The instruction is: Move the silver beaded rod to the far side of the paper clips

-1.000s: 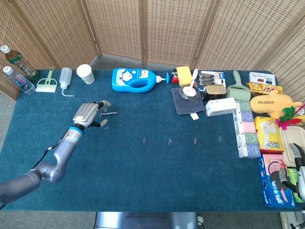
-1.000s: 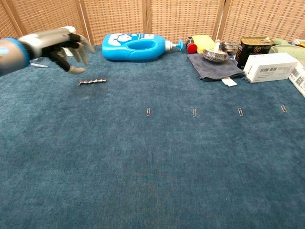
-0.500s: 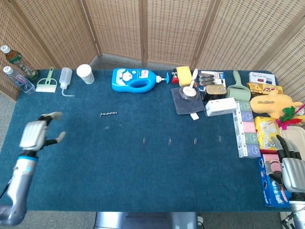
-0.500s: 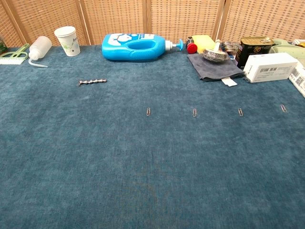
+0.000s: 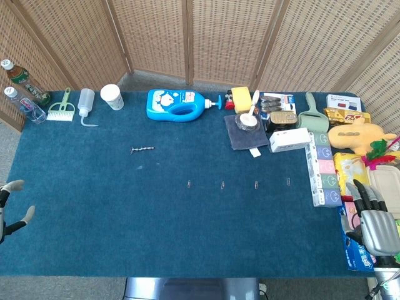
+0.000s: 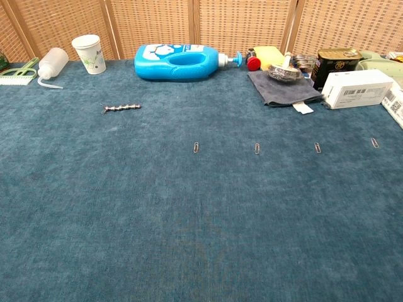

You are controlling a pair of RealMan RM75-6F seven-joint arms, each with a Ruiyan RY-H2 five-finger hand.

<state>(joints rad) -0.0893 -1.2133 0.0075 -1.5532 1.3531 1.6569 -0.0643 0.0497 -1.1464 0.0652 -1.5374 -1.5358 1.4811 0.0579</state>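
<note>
The silver beaded rod (image 5: 142, 149) lies flat on the blue cloth, left of centre and beyond the line of paper clips (image 5: 222, 184). In the chest view the rod (image 6: 121, 107) sits to the far left of the paper clips (image 6: 257, 148), which lie spaced in a row. My left hand (image 5: 3, 215) shows only at the left edge of the head view, fingers (image 5: 12, 185) spread, holding nothing and far from the rod. My right hand (image 5: 374, 224) hangs at the right edge with fingers apart and empty. Neither hand appears in the chest view.
Along the back stand a blue detergent bottle (image 5: 178, 104), a paper cup (image 5: 112, 96), a squeeze bottle (image 5: 86, 102) and a brush (image 5: 61, 109). A grey cloth with a bowl (image 5: 245, 128), a white box (image 5: 290, 139) and snack packs (image 5: 356, 177) crowd the right side.
My left hand has drawn back from beside the rod to the left table edge. My right hand has shifted slightly at the right edge. The rod stayed where it lies.
</note>
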